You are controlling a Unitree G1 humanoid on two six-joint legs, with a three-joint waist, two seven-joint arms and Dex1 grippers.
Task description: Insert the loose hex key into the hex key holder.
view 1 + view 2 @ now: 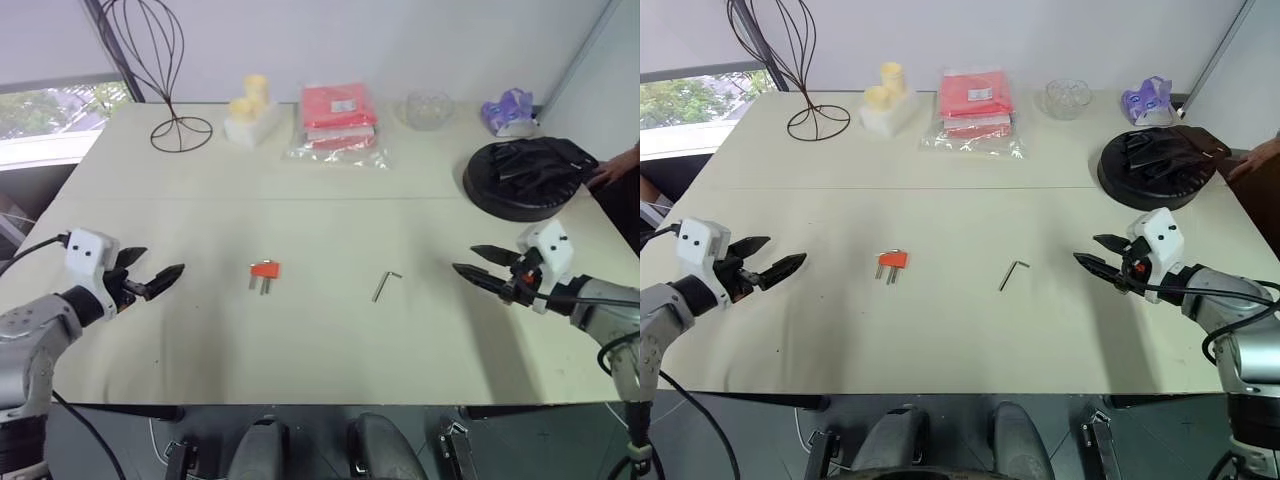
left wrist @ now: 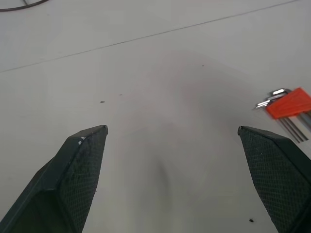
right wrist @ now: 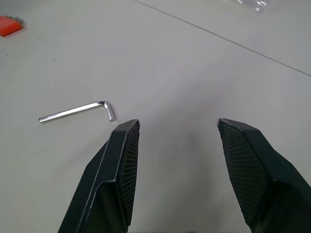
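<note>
Pale worktop [image 1: 330, 340]: loose hex key [image 1: 386, 285] lying mid-surface, well apart from orange holder [image 1: 265, 271]; left claw [image 1: 150, 275] and right claw [image 1: 482, 266] both spread, empty; insertion not yet begun

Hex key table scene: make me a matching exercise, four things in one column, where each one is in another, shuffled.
Things:
1. loose hex key
2. hex key holder
3. left tool
4. wire whisk-shaped stand

Places:
A. far left corner of the table
B. open, near the table's left edge
C. on the table, nearer the right tool
D. on the table, left of centre

Pairs: 1-C, 2-D, 3-B, 4-A
</note>
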